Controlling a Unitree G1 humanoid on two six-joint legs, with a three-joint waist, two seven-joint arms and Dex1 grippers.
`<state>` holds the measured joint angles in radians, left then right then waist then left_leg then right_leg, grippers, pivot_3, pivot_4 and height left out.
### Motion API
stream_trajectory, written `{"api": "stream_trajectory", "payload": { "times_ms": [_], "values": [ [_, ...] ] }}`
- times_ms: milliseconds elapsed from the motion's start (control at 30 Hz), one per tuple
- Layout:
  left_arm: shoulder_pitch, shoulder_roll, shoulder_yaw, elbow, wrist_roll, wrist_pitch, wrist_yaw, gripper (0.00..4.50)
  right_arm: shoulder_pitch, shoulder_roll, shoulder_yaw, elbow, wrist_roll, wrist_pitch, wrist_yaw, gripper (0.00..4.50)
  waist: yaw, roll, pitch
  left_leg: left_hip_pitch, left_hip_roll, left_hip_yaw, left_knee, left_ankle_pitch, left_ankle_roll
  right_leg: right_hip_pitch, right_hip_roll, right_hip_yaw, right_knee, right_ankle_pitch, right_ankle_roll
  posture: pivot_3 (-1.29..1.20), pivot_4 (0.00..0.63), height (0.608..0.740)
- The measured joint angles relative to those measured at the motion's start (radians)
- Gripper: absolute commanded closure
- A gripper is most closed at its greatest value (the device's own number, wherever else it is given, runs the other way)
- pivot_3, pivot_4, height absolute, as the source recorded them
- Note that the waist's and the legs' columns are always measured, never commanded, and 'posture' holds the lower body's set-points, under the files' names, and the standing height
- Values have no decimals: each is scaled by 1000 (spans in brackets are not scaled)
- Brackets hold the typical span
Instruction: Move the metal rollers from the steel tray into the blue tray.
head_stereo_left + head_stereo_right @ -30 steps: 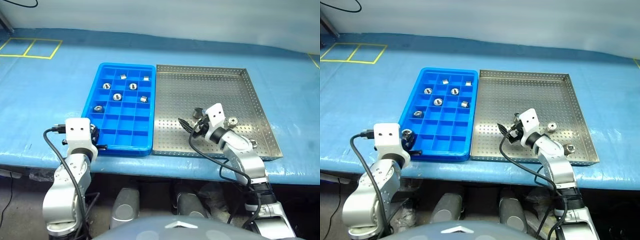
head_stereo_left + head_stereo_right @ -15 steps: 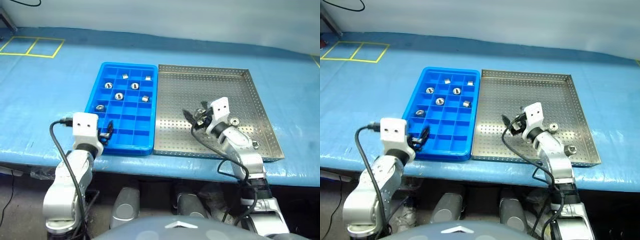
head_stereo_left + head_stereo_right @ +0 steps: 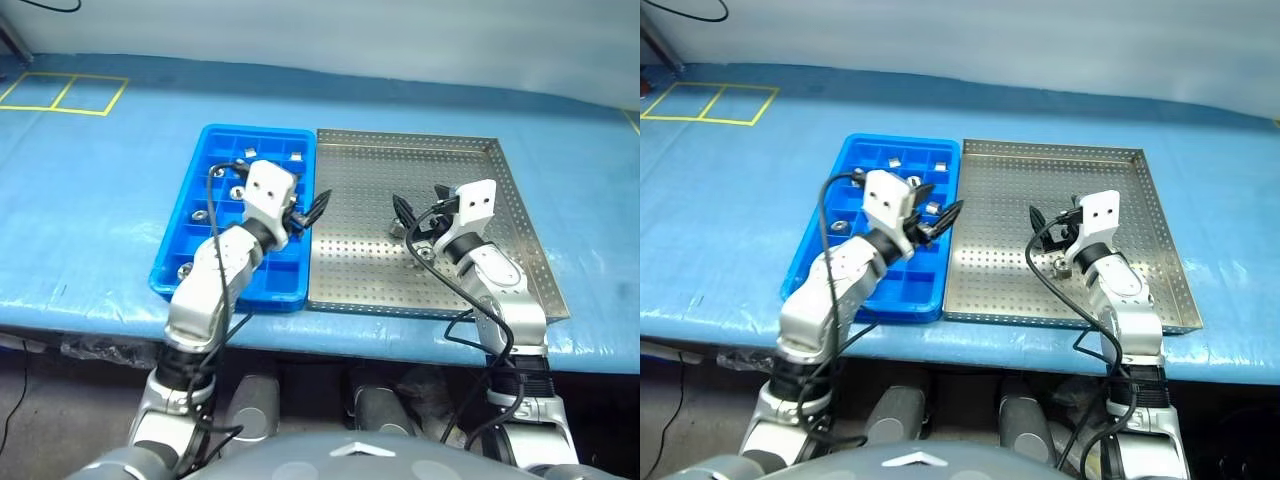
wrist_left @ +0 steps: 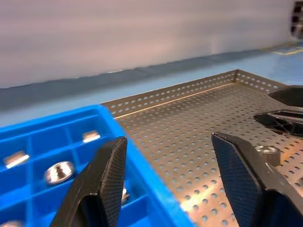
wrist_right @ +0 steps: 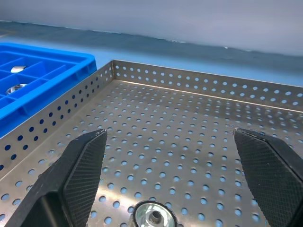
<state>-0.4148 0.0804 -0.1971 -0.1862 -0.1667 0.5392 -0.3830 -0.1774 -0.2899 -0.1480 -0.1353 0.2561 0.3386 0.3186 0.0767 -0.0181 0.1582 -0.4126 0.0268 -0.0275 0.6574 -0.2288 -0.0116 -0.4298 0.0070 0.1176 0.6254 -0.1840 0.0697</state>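
Left gripper [image 3: 318, 208] now up over right edge of blue tray [image 3: 175, 265], beside steel tray [image 3: 520, 215]; 1 s ago low at blue tray's near left corner. Its fingers [image 4: 106, 182] now parted, nothing between; earlier only slightly parted. Right gripper [image 3: 405, 215] over steel tray, shifted slightly right and up, jaws spread wide, empty, as before. At least 2 metal rollers [image 5: 154, 217] on steel tray floor by right gripper. Other rollers [image 4: 60, 171] sit in blue tray compartments.
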Motion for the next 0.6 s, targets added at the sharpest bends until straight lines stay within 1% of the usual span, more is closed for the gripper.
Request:
{"api": "stream_trajectory", "payload": {
  "times_ms": [67, 167, 267, 467, 600],
  "values": [
    [-43, -24, -20, 102, 0, -41, -22, 1423, 23, -3, -14, -32, 2, 6, -13, 0, -15, 1, 0, 0, 0, 0, 0, 0, 1, 0, 0, 1, 0, 0, 0, 64, 150, 740],
    [-111, -63, -29, 309, 13, -95, -31, 1423, 91, -16, -50, -106, 5, 29, -37, 0, -42, 1, -1, 0, 0, 0, 0, -1, 2, 0, 0, 1, 0, 0, 0, 19, 150, 740],
    [-135, -87, -31, 428, 36, -136, -28, 1423, 146, -15, -79, -149, 7, 46, -59, 0, -78, 1, -1, 0, 0, 1, 0, -1, 2, 0, 0, 2, 0, 0, 0, -37, 150, 740],
    [-189, -125, -26, 571, 49, -222, -31, 1423, 217, -12, -101, -217, 6, 64, -93, 0, -129, 2, -1, 1, 0, 1, 1, -1, 2, 0, 0, 3, 1, 0, 1, -97, 150, 740],
    [-203, -138, -25, 622, 50, -249, -41, 1423, 243, -12, -100, -234, 2, 67, -104, 0, -153, 2, -1, 1, 0, 2, 2, -1, 2, 0, 0, 3, 2, 0, 2, -124, 150, 740]
  ]
}}
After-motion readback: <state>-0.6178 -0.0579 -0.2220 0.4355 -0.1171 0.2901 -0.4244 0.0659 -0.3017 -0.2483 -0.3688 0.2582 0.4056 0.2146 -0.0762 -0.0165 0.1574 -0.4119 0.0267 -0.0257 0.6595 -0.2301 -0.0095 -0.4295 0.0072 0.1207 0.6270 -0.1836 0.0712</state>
